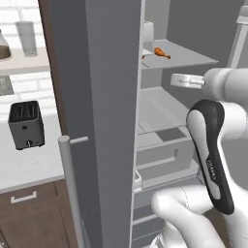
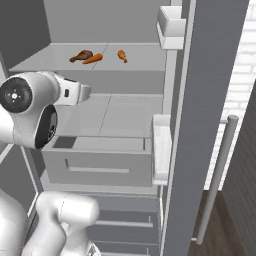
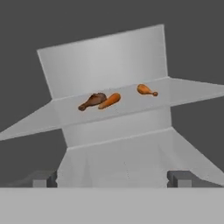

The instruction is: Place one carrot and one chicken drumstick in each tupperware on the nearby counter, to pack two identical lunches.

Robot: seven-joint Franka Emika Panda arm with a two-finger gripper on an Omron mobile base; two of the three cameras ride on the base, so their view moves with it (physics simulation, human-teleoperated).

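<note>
Both fingertips (image 3: 43, 178) stand spread wide apart at the bottom of the hand view, nothing between them, so the gripper (image 3: 113, 178) is empty and released. It points into an open fridge (image 2: 107, 115), whose upper shelf (image 2: 145, 60) carries the food: a chicken drumstick (image 3: 92, 101) touching a carrot (image 3: 109, 100) at about 11 o'clock from the gripper, and a second, paler orange piece (image 3: 146, 90) apart from them at about 1 o'clock; it has a knobbed end, so it looks like the other drumstick, though I cannot be sure. My reading is that the first fetch is still to come, nothing yet packed. Next the hand must rise and reach forward to the shelf, then close on one piece alone, awkward where the two touch. A door bin (image 2: 170, 22) looks empty. No tupperware appears in these views; a toaster (image 1: 26, 125) stands on the counter (image 1: 29, 164).
</note>
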